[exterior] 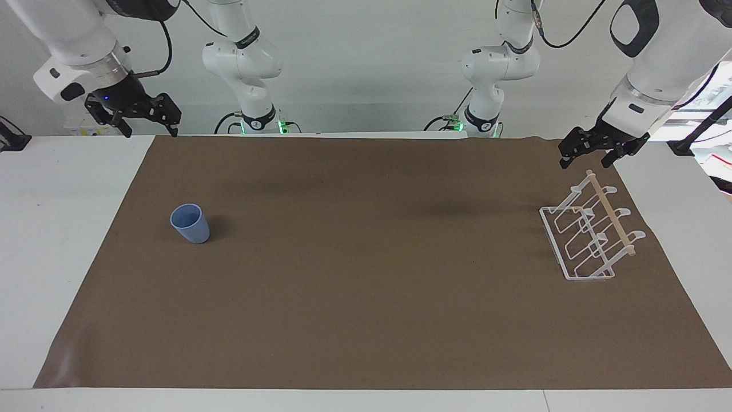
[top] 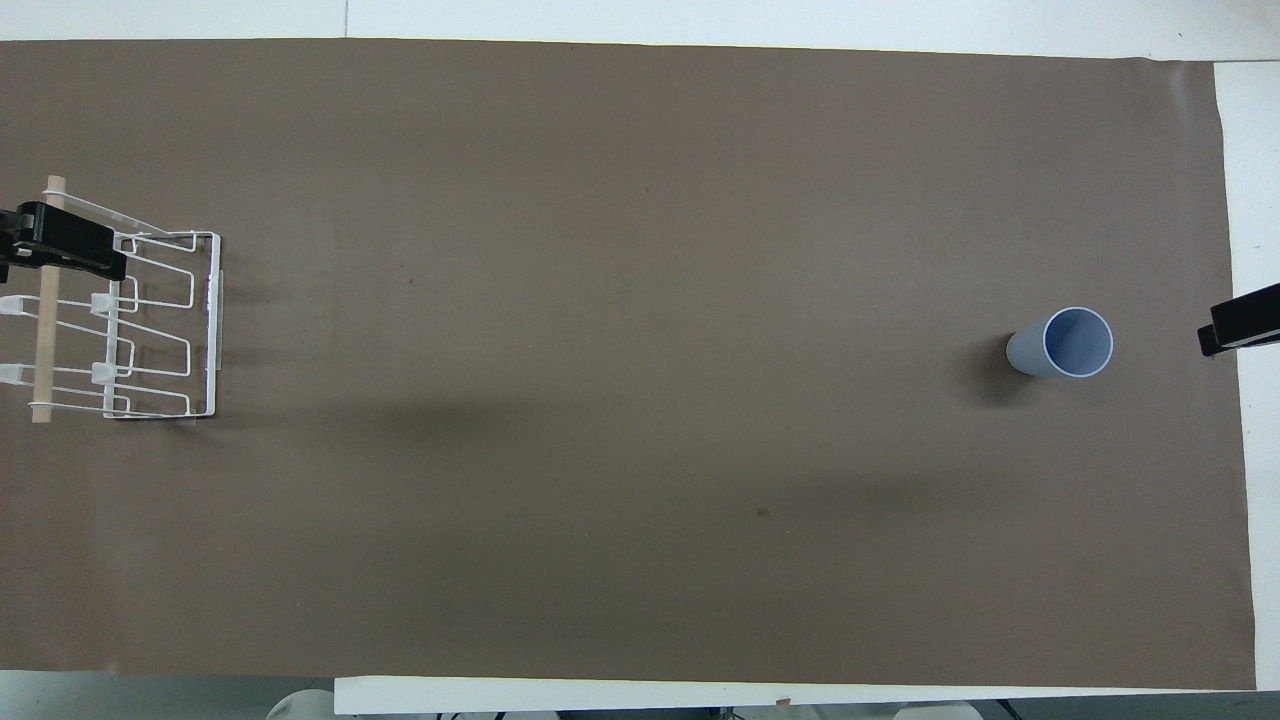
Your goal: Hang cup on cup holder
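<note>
right now the cup (exterior: 190, 224) stands upright on the surface (exterior: 366, 286) toward the right arm's end, well apart from the right end effector (exterior: 150, 123), which hangs wide. over the cup holder (exterior: 589, 234), the left end effector (exterior: 589, 155) hangs wide too.

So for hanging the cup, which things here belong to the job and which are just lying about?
Belongs to the job:
- cup, upright, toward the right arm's end
- cup holder, toward the left arm's end
- right pincer and left pincer, both raised and empty

Just there:
- brown mat covering the table
</note>
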Robot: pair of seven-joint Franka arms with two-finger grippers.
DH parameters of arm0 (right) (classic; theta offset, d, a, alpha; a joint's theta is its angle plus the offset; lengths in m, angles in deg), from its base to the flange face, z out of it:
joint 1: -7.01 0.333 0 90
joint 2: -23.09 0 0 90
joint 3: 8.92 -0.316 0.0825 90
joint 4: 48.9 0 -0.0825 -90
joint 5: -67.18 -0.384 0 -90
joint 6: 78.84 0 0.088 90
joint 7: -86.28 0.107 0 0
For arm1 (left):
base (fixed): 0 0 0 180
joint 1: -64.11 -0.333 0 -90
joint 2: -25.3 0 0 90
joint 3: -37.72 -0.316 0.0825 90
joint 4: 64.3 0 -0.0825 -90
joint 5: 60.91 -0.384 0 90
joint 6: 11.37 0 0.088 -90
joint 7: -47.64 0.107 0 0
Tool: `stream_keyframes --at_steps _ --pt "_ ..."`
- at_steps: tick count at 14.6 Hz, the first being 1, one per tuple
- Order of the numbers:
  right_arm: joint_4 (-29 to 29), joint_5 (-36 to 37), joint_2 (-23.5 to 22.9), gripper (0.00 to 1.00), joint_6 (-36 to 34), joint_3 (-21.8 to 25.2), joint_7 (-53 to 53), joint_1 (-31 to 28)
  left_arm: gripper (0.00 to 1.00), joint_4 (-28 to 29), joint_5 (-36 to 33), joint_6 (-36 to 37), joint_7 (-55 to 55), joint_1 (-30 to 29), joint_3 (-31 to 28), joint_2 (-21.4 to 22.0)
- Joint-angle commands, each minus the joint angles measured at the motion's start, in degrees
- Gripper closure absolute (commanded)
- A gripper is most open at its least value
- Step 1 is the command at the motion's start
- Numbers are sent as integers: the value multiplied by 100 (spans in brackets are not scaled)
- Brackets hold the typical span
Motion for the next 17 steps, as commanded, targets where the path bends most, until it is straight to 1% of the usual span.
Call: stream_keyframes --at_steps 1,6,9,11,12,13,15,17 --pt "128 -113 78 0 109 -18 -24 -72 0 63 29 49 32 -31 -12 52" --pt "145 -104 87 0 127 -27 -67 -46 0 63 29 49 32 -31 -12 52" --pt "329 -60 148 0 644 -18 -94 -99 0 63 29 49 23 -31 -12 52" --pt "338 -69 131 0 837 -18 -217 -178 0 63 29 49 23 -31 -12 52" --pt "469 -69 122 0 961 -9 -261 -221 0 63 29 49 23 -31 -12 52" --pt "644 -69 87 0 1127 -18 -340 -352 0 63 29 49 23 -31 -12 52" --pt "1004 -77 -36 0 1785 -18 -664 -432 0 63 29 49 23 -31 -12 52" --pt "1548 -174 -220 0 2628 -18 -771 -625 0 63 29 49 23 -31 -12 52"
